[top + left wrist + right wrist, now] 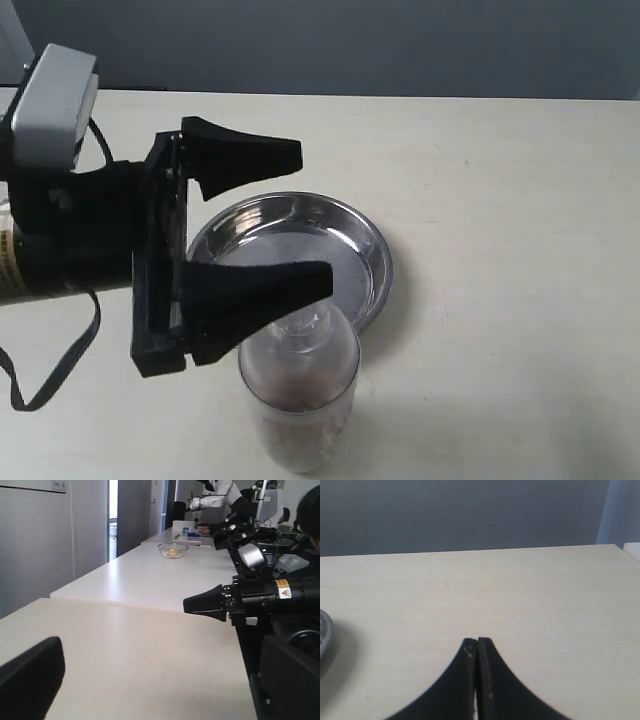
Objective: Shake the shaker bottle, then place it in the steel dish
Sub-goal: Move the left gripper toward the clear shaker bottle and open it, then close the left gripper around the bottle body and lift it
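The shaker bottle stands upright on the table at the near edge, clear with brown granules, just in front of the steel dish. My left gripper hangs open above both. Its near finger crosses over the bottle's cap without holding it, and its far finger lies past the dish's back rim. In the left wrist view the left gripper shows the table and the right arm between its fingers; the bottle is out of view there. My right gripper is shut and empty, well above the table, with the steel dish's rim off to one side.
The right arm reaches over the table's far edge in the left wrist view, its shut gripper pointing inward. A black cable trails from the left arm. Further tables with a glass bowl stand beyond.
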### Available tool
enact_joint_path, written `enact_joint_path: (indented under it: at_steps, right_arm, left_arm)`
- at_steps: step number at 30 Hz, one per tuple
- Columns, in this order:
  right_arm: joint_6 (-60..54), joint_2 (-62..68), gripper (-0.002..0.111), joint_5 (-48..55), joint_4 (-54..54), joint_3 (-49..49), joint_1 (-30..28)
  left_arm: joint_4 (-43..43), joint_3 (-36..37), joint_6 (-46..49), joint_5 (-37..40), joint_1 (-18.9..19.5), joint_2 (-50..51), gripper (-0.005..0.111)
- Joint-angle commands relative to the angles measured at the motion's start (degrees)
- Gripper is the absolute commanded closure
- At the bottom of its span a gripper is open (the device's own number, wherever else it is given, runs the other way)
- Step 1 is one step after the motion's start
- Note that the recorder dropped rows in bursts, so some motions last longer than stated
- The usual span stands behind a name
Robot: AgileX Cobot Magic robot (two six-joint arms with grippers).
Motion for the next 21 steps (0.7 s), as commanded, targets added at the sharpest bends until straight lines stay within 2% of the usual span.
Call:
enact_joint_path:
  at_steps: [1, 7, 21]
  right_arm:
    - [-0.11, -0.25, 0.109, -0.65, -0.14, 0.09, 0.08]
    - [-0.11, -0.25, 0.109, -0.65, -0.14, 0.09, 0.08]
    - [-0.11, -0.25, 0.109, -0.65, -0.14, 0.09, 0.08]
  left_arm:
    - [3.28, -0.13, -0.71, -0.64, -1.20, 0.40, 0.001]
    - [3.19, 3.85, 1.43, -0.64, -2.68, 6.31, 0.001]
    - [4.72, 3.97, 8.39, -0.64, -2.68, 18.08, 0.002]
